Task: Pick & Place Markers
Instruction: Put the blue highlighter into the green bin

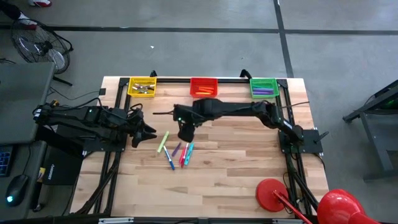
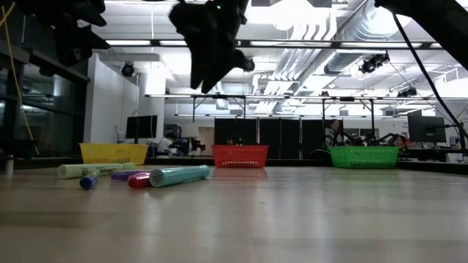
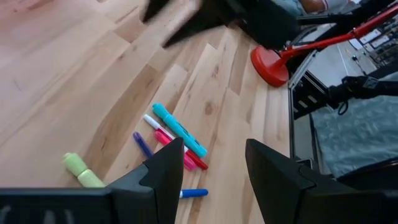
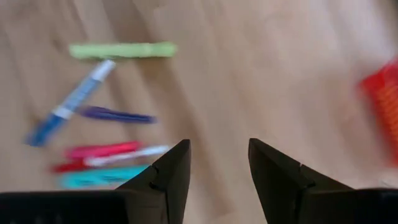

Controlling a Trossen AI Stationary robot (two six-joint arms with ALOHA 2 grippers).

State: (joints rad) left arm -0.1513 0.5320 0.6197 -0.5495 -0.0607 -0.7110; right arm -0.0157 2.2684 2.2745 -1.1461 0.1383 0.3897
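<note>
Several markers lie loose on the wooden table, left of its middle: a light green one [image 1: 164, 142], a purple one [image 1: 177, 149], a blue one [image 1: 169, 160], a pink and a red one [image 1: 184, 155] and a teal one [image 1: 189, 150]. In the low view they lie flat in a group [image 2: 139, 177]. My right gripper [image 4: 219, 146] hangs open above the table just beyond the group [image 1: 186, 132], with nothing between its fingers. My left gripper [image 3: 214, 146] stands open over the table to the left of the markers [image 1: 149, 134], also with nothing in it.
Three mesh baskets stand along the far edge: yellow [image 1: 142, 86] with markers inside, red [image 1: 204, 86], and green [image 1: 263, 87] with purple markers inside. A red round-based stand [image 1: 273, 194] sits at the near right corner. Bare wood lies to the right of the markers.
</note>
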